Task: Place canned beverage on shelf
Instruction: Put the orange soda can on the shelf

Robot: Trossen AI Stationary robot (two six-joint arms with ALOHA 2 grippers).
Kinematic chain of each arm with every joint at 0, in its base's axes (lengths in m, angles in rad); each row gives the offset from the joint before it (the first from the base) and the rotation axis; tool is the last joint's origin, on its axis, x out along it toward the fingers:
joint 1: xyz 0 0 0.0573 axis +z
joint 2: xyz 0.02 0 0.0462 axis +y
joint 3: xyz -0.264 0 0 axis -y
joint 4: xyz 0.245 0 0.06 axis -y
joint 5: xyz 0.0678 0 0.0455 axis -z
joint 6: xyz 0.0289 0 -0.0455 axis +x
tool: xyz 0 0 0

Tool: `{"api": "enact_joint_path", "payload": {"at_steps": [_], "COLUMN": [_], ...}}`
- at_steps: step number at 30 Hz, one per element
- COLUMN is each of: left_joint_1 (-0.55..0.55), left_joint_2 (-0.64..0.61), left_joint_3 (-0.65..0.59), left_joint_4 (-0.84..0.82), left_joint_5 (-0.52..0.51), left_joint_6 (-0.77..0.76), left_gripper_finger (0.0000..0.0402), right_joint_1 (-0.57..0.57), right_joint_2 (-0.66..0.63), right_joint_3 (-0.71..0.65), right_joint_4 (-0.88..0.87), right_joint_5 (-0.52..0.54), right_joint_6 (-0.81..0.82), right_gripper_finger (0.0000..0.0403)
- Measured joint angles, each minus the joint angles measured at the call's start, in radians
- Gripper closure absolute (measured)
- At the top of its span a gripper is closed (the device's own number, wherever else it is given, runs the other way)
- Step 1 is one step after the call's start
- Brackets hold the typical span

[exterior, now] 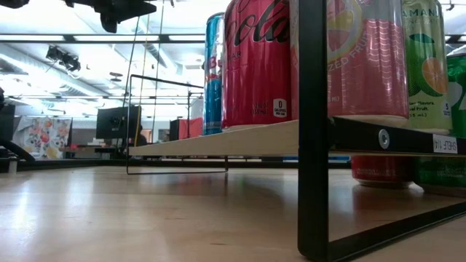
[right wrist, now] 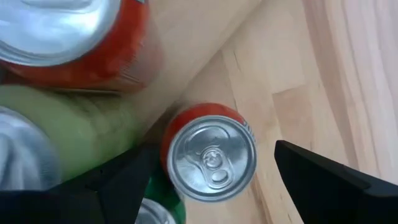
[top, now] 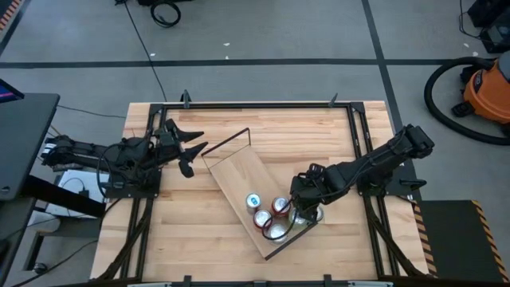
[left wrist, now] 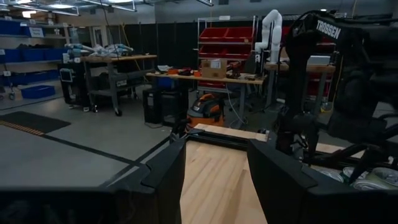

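While several cans are standing on the shelf (top: 239,179), one red can (right wrist: 210,152) is standing upright on the table (top: 335,135) just beside the shelf's near end, and the right gripper (right wrist: 211,171) is hanging straight above it with its two dark fingers (right wrist: 329,180) spread wide on either side of the can, not pressing on it. The shelf is lying at a slant across the middle of the table, one end reaching toward the far edge and the other toward the near edge. At that near end, a blue-topped can (top: 253,201) and red cans (top: 263,218) are standing close together on the board. From table height, a blue can (exterior: 213,73), a red cola can (exterior: 258,62), a pink can (exterior: 364,58) and a green can (exterior: 426,54) are showing on the board behind the dark wire frame (exterior: 313,131). The left gripper (top: 195,153) is waiting near the table's left edge, just off the shelf's far end, fingers spread apart and holding nothing.
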Motion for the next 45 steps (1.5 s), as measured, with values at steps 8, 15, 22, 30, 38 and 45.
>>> {"api": "enact_joint_path", "payload": {"at_steps": [8,15,22,30,38,45], "left_joint_1": [0.0,0.0,0.0,0.0,0.0,0.0], "left_joint_2": [0.0,0.0,0.0,0.0,0.0,0.0], "left_joint_3": [0.0,0.0,0.0,0.0,0.0,0.0], "left_joint_4": [0.0,0.0,0.0,0.0,-0.001,-0.001], "left_joint_5": [0.0,0.0,0.0,0.0,0.0,0.0], "left_joint_6": [0.001,0.002,0.002,0.003,0.003,0.003], "left_gripper_finger": [0.0219,0.0219,0.0219,0.0219,0.0219,0.0219], "right_joint_1": [-0.039,-0.072,-0.088,-0.088,-0.088,-0.098], "right_joint_2": [-0.002,-0.005,0.0,0.004,0.003,0.002], "right_joint_3": [-0.073,-0.093,-0.073,-0.029,-0.029,-0.028], "right_joint_4": [0.055,0.077,0.057,0.003,-0.057,-0.111], "right_joint_5": [-0.049,-0.081,-0.065,-0.006,0.004,0.066], "right_joint_6": [-0.015,-0.044,-0.068,-0.07,-0.046,-0.028], "right_gripper_finger": [0.0055,0.0055,0.0055,0.0055,0.0055,0.0055]}}
